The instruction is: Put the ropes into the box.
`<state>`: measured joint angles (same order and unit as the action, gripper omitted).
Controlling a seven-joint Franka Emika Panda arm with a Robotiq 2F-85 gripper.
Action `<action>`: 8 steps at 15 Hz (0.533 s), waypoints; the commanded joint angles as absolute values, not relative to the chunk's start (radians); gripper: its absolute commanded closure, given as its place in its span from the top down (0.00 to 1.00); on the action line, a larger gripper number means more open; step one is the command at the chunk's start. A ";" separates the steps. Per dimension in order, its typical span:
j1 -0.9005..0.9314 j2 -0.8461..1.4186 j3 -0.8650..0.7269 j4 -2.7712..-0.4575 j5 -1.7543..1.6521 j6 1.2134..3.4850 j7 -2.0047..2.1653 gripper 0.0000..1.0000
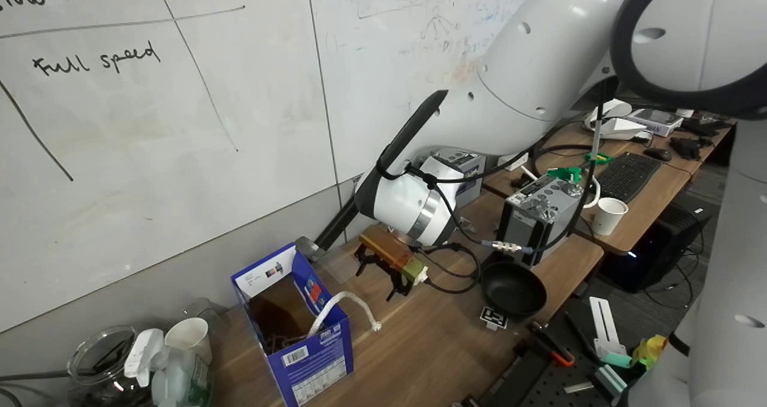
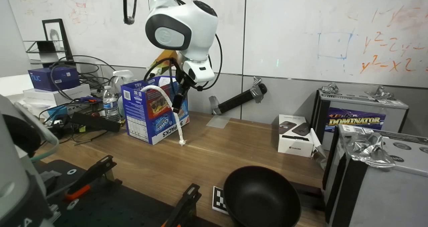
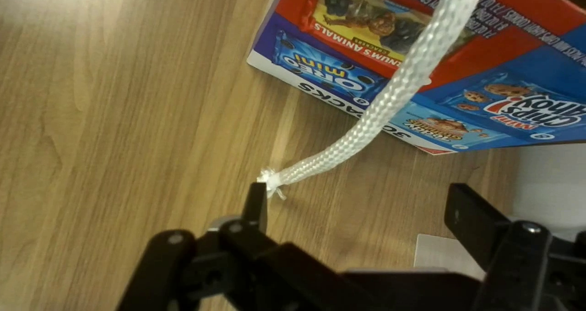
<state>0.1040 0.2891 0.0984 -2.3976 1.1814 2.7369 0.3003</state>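
The box (image 1: 317, 365) is a blue snack carton, open at the top, standing on the table by the wall in both exterior views. One cream-white rope (image 2: 177, 123) comes out over its rim and droops down the outside, its frayed knotted end near the table. Other dark strands low inside the box are too unclear to name. In the wrist view the rope (image 3: 407, 75) crosses in front of the printed side. My gripper (image 3: 357, 189) is open, pointing down beside the box, with nothing between its fingers. The left fingertip overlaps the rope's end in that view; whether they touch I cannot tell.
A black pan (image 2: 262, 197) sits near the front of the table. Grey metal devices (image 1: 539, 215) stand further along. A spray bottle (image 1: 180, 377) and white cup (image 1: 190, 338) are close to the box. A black tube (image 2: 235, 100) is taped to the wall.
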 commanded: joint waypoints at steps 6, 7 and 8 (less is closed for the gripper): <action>0.084 0.409 0.113 -2.277 1.249 2.694 0.163 1.00; 0.080 0.418 0.115 -2.265 1.254 2.678 0.152 1.00; 0.078 0.428 0.117 -2.258 1.258 2.669 0.142 1.00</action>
<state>0.0995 0.3966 0.1018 -2.3034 1.2239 2.7057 0.1980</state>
